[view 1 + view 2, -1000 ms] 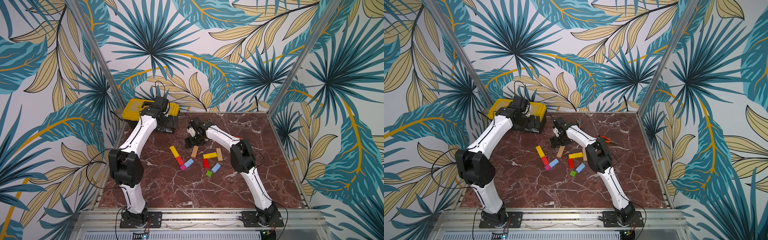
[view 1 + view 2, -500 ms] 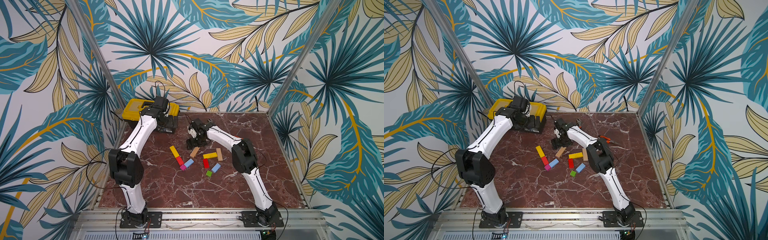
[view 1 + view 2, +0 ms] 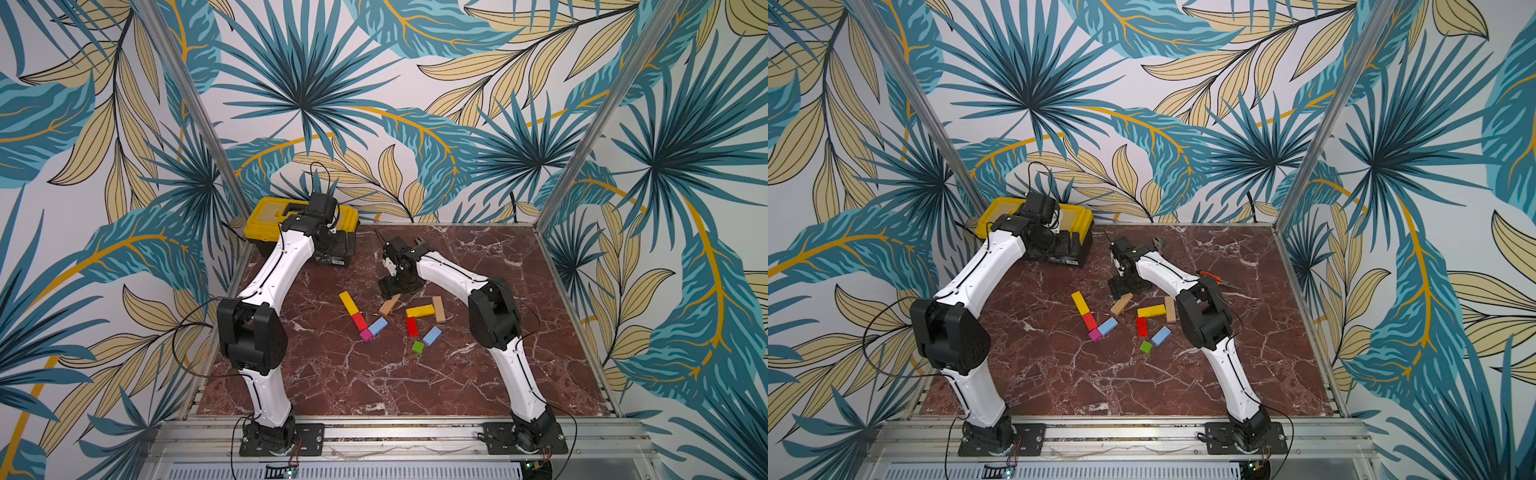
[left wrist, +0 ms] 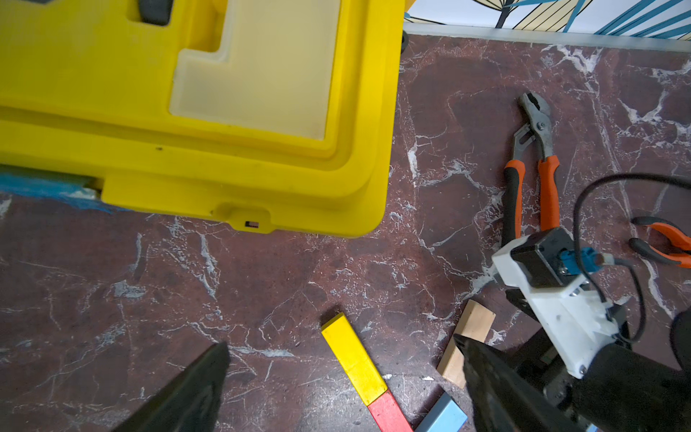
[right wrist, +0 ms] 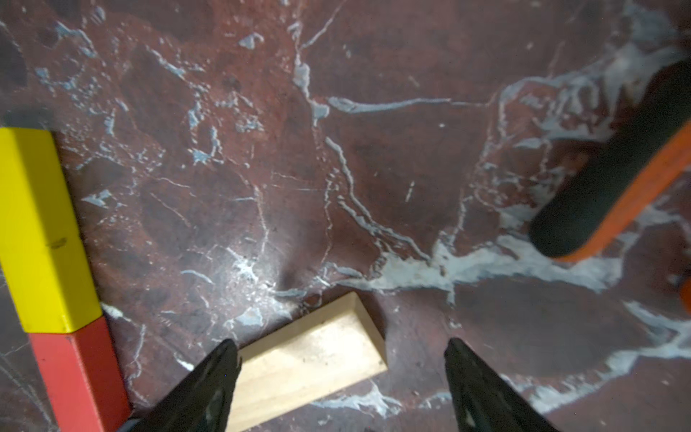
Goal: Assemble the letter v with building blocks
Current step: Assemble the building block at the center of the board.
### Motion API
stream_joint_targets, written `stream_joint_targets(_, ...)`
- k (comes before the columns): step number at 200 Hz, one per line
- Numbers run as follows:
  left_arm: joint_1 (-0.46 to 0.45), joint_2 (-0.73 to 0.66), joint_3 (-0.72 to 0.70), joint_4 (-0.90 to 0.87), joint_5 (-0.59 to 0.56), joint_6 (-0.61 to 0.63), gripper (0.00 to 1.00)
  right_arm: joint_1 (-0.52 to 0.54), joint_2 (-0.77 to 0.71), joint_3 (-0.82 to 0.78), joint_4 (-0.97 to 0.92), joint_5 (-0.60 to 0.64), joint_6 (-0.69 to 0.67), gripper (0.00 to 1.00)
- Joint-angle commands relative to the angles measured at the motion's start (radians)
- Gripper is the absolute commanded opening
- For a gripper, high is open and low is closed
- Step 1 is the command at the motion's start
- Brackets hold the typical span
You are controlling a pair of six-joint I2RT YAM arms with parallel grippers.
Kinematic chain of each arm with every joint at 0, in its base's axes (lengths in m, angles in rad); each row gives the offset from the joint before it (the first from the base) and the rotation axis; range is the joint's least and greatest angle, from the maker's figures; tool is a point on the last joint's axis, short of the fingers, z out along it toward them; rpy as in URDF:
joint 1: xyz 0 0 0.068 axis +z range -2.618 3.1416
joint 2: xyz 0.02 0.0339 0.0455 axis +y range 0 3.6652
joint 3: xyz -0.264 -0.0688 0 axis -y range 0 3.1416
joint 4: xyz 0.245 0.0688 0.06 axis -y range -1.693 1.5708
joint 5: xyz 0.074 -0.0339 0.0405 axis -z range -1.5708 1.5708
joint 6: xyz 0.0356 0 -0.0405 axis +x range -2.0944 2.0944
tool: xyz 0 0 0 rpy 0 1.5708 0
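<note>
Left jaws released above open tabletop [image 4: 112, 280] by toolbox [image 4: 261, 179] edge; right jaws released astride wood bar [image 5: 310, 359] end.

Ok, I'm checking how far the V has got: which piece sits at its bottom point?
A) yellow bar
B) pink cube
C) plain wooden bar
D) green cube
B: in a top view the pink cube lies at the tip, where the red block and the light-blue block come together.

Yellow toolbox [image 3: 266, 216], yellow bar [image 3: 348, 302], red block [image 3: 359, 321], white-veined red-brown table [image 3: 332, 374].
</note>
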Motion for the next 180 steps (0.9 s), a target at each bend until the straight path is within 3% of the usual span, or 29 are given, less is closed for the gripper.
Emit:
stream_joint_targets(1,0.008,-0.02,-0.012,0.007,-0.01,0.003,0.99,0.03,-0.029,0.004,-0.057,0.099,-0.015,0.88)
stream_joint_targets(103,0.012,-0.011,-0.012,0.007,-0.012,0.005,0.99,0.075,-0.008,0.021,-0.04,0.163,0.102,0.88)
stream_joint_targets(180,0.014,-0.01,-0.012,0.008,-0.01,0.007,0.99,0.077,0.012,0.026,-0.049,0.207,0.114,0.88)
